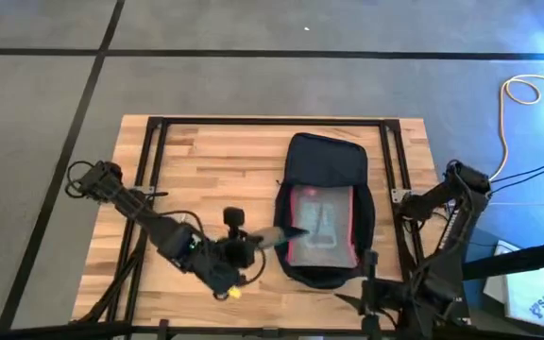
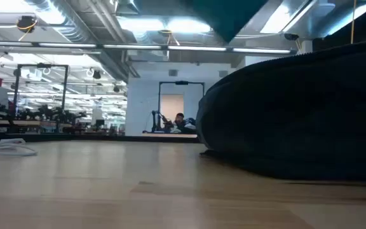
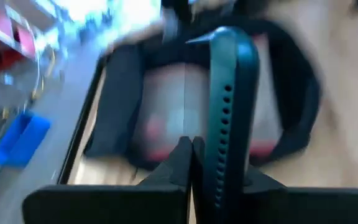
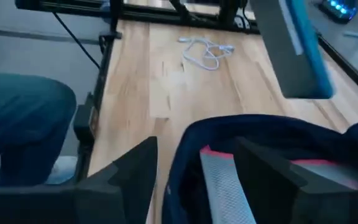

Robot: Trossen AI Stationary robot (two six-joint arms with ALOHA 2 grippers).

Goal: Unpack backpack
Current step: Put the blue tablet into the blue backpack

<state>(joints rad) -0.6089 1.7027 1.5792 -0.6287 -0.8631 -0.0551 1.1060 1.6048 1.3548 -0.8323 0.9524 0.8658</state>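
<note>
- The left gripper (image 1: 264, 238), at the near side of the table (image 1: 206, 161), is clamped on a flat teal tablet-like slab (image 1: 284, 232). The slab juts toward the backpack (image 1: 327, 208), its far tip over the backpack's left edge.
- In the left wrist view the fingers (image 3: 178, 160) pinch the slab (image 3: 232, 112) edge-on. Its thin side shows a row of small holes, and the open backpack (image 3: 123, 106) lies beyond it.
- As a judgement: unpacking is under way but not finished. One item appears to be out of, or just leaving, the bag, and at least one more thing is inside.
- The right gripper (image 1: 371, 269) waits at the near right corner of the bag. In the right wrist view its fingers (image 4: 135, 165) stand wide apart and hold nothing, straddling the backpack's near rim (image 4: 241, 134).
- The backpack lies flat on the wooden table, right of centre, with its long axis running near to far.
- It is dark navy soft fabric with rounded corners. Its near half is unzipped and spread open.
- Inside the opening lies a clear pouch with a red edge (image 1: 321, 227). A greyish object shows through it, but I cannot tell what it is.
- The far half of the backpack is the opened flap, folded back, smooth and dark.
- To the left of the backpack, a loose white cable (image 4: 205, 51) lies on bare wood.
- In the low view the backpack (image 2: 297, 114) is a dark rounded mound filling the right side.
</note>
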